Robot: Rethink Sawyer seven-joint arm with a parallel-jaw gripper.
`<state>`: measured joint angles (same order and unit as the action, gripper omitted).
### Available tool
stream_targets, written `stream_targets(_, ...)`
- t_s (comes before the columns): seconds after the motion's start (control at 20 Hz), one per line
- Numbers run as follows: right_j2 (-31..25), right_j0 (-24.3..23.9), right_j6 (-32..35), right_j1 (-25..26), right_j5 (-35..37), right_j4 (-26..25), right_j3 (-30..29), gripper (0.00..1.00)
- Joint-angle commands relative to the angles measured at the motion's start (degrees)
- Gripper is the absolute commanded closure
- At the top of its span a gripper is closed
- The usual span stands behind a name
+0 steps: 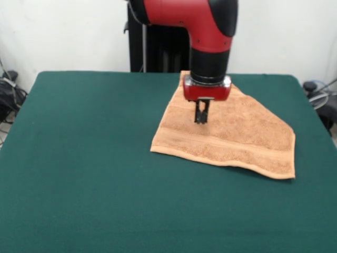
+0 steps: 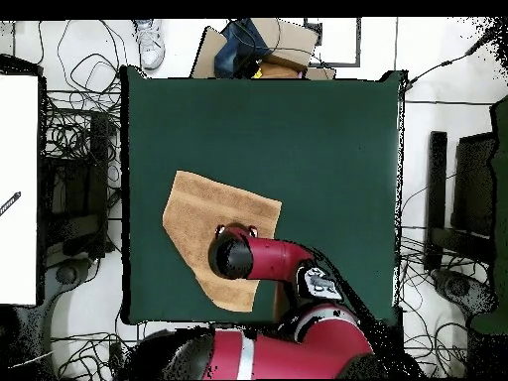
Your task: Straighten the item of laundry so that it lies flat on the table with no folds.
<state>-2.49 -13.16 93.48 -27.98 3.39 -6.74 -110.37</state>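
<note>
The light orange-tan towel (image 1: pixel 242 132) lies on the dark green table (image 1: pixel 95 158), right of centre and toward the far edge in the front view. Its outline is uneven, with a slanted right edge, and a woven band runs along its near edge. My gripper (image 1: pixel 201 117) points straight down over the towel's middle. It is shut, with its tips at or just above the cloth, and no cloth looks lifted. In the overhead view the towel (image 2: pixel 198 213) lies at the table's (image 2: pixel 317 129) lower left. There the arm's wrist (image 2: pixel 233 256) hides the gripper and part of the towel.
The robot's pedestal (image 1: pixel 158 47) stands behind the table's far edge. Cables and dark gear lie on the floor at both sides (image 2: pixel 79 139). Cardboard boxes (image 2: pixel 258 45) and a shoe (image 2: pixel 149 42) sit beyond the table's near side. A white surface (image 2: pixel 18 189) is at the left.
</note>
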Motion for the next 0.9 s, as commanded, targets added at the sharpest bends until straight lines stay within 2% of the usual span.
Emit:
stream_targets(0.05,0.47,3.00,12.83,3.67,-2.58,3.43,1.66,1.00)
stream_targets(0.4,-1.68,-0.45,10.69,6.71,-3.38,2.09,4.28,1.00)
stream_targets(0.6,-2.10,-2.54,9.50,5.89,-2.50,1.34,4.70,1.00)
stream_targets(0.9,-1.04,-2.71,8.91,3.39,0.38,1.72,4.74,1.00)
